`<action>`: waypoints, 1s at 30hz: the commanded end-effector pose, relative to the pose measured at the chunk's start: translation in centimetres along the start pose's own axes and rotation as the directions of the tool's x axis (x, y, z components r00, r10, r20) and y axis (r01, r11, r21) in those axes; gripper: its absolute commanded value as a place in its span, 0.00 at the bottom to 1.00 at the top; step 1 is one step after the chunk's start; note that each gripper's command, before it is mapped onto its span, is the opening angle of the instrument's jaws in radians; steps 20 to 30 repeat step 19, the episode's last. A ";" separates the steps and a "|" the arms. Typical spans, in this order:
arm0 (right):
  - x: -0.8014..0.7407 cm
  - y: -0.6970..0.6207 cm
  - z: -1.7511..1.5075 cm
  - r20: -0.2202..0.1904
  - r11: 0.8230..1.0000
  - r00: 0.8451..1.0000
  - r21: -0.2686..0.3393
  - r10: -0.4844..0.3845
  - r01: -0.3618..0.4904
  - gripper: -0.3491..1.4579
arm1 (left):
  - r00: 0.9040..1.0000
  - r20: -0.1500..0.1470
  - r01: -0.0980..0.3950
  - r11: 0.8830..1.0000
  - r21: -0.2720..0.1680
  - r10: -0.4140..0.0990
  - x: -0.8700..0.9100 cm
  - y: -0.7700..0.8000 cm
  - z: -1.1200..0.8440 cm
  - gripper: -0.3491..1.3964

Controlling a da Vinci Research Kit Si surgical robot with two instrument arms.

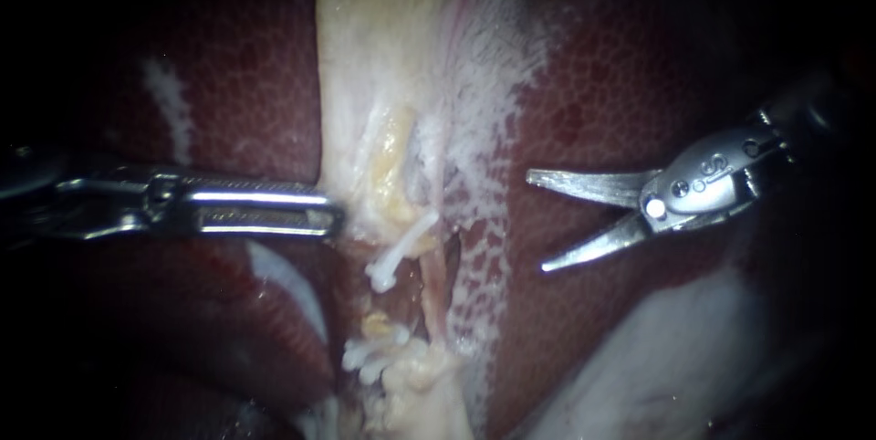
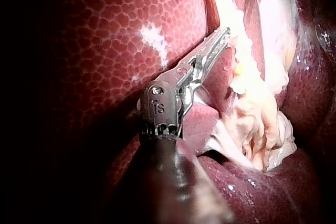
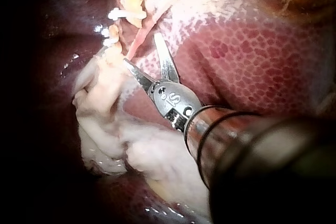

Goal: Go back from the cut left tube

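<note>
The right instrument (image 1: 537, 221) has its two blades spread wide, with nothing held between them. They hang over the liver (image 1: 620, 84), off to the side of the cut left tube (image 1: 376, 323). The tube is in two parts, with white clips (image 1: 400, 250) on both ends. So the blades look clear of it, and I think only a bit more backing off is left. The left instrument (image 1: 338, 216) rests its tip against pale tissue (image 1: 383, 57).
</note>
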 end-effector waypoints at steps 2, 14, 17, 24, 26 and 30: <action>0.00 0.00 0.00 -0.001 1.000 1.000 0.000 0.000 0.000 0.98 | 1.000 0.000 0.000 1.000 0.000 0.000 0.00 0.00 0.00 0.00; 0.00 0.00 -0.01 -0.001 1.000 1.000 0.000 0.000 0.000 0.98 | 1.000 0.000 0.000 1.000 0.000 0.000 0.00 0.00 0.01 0.00; 0.00 0.00 -0.01 -0.001 1.000 1.000 0.000 0.000 0.000 0.98 | 1.000 0.000 0.000 1.000 -0.001 0.000 0.00 0.00 0.01 0.00; 0.00 0.00 -0.01 -0.001 1.000 1.000 -0.001 0.000 0.000 0.98 | 1.000 0.000 0.000 1.000 -0.001 0.000 0.00 0.00 0.02 0.00; 0.00 0.00 -0.01 -0.001 1.000 1.000 -0.001 0.000 0.000 0.98 | 1.000 0.000 0.000 1.000 -0.001 0.000 0.00 0.00 0.02 0.00; 0.00 0.00 -0.01 -0.001 1.000 1.000 -0.001 0.000 0.000 0.98 | 1.000 0.000 0.000 1.000 -0.001 0.000 0.00 0.00 0.02 0.00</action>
